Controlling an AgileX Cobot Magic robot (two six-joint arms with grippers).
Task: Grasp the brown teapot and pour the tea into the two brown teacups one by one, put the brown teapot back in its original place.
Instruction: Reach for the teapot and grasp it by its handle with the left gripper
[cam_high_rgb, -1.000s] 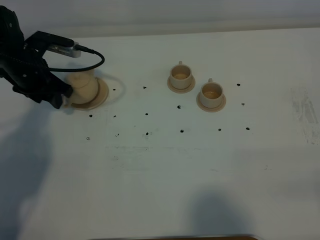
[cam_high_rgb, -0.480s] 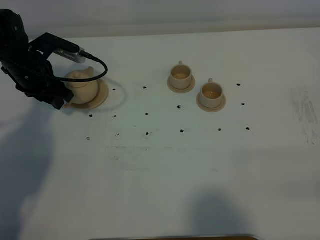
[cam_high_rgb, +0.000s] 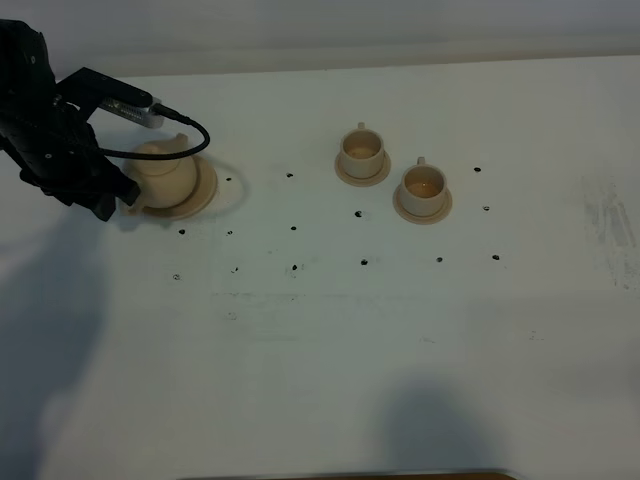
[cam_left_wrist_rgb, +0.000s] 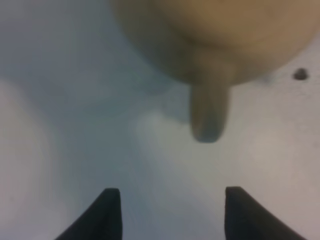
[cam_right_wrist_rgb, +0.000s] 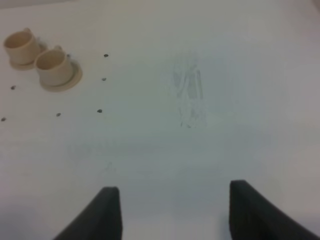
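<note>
While hovering open and empty at the left gripper (cam_left_wrist_rgb: 172, 192), just short of the handle of the brown teapot (cam_high_rgb: 163, 172), looks nearly done: seated upright on the large saucer (cam_high_rgb: 206, 186). Rightward, seemingly filled, the two brown teacups (cam_high_rgb: 361, 152) (cam_high_rgb: 423, 186); right gripper (cam_right_wrist_rgb: 174, 189) spread, idle.

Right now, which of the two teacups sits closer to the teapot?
The rear teacup, the one further from the high camera. It stands left of the other teacup in that view, so it is nearer the teapot at far left.
</note>
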